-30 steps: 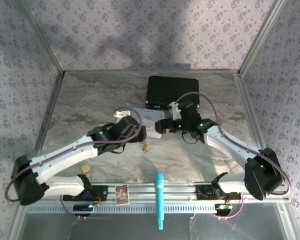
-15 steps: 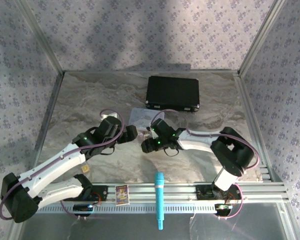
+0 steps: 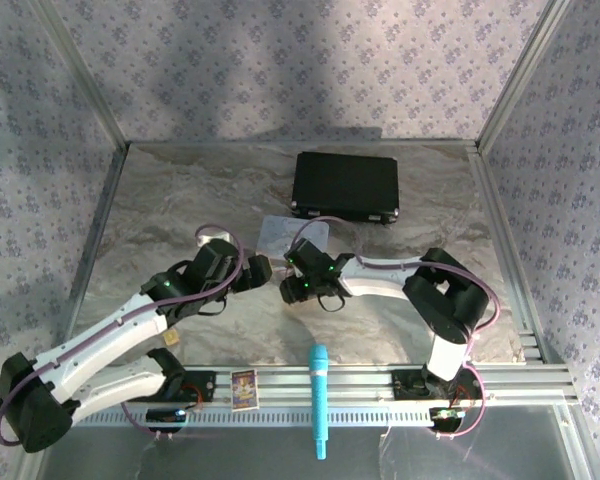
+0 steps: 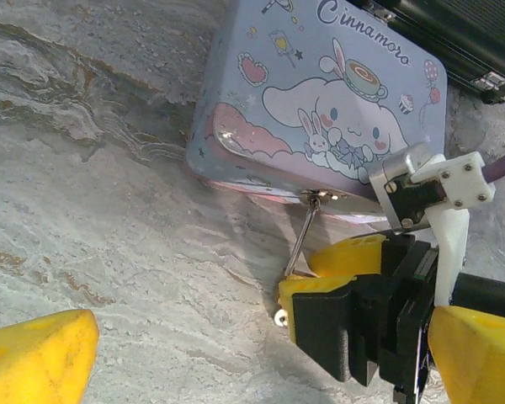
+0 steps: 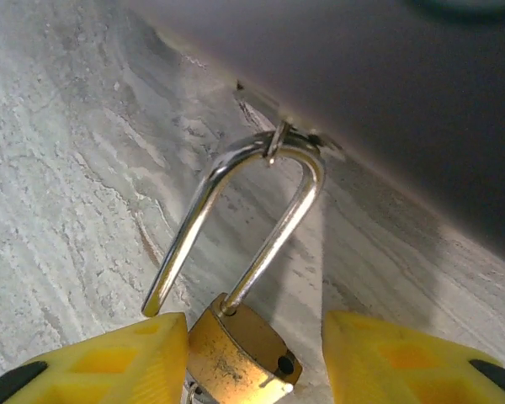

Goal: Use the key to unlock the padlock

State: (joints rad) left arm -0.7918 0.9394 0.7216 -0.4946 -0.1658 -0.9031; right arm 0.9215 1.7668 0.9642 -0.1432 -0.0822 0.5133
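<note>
jaws of the right gripper point(image 5: 254, 358) stand apart on either side of the small brass-gold metal padlock point(image 5: 240, 352). one yellow fingertip lies against the body and the other has a sliver of daylight beside it, so from where i stand it brackets the lock rather than clamps it. the left gripper point(image 3: 259, 268) hangs just beside, its jaws spread wide with nothing between them.

the padlock dangles at the front edge of the pastel lilac cartoon tin point(image 4: 320, 109). its thin silvery shackle point(image 5: 272, 244) is hooked through the little metal hasp loop point(image 5: 278, 135), and its body sits low over the grey marbled table point(image 3: 180, 200). one leg of the shackle ends in the open, clear of the body, so it looks to me already sprung. i cannot pick out the key for certain.

i'd judge the lock dense for its size, hard and rigid, with smooth faces that could slip between plastic pads. it will likely swing and twist on the loop if nudged. the flat sides of the body are the place to hold it, squarely and low; the thin round shackle gives poor purchase.
</note>
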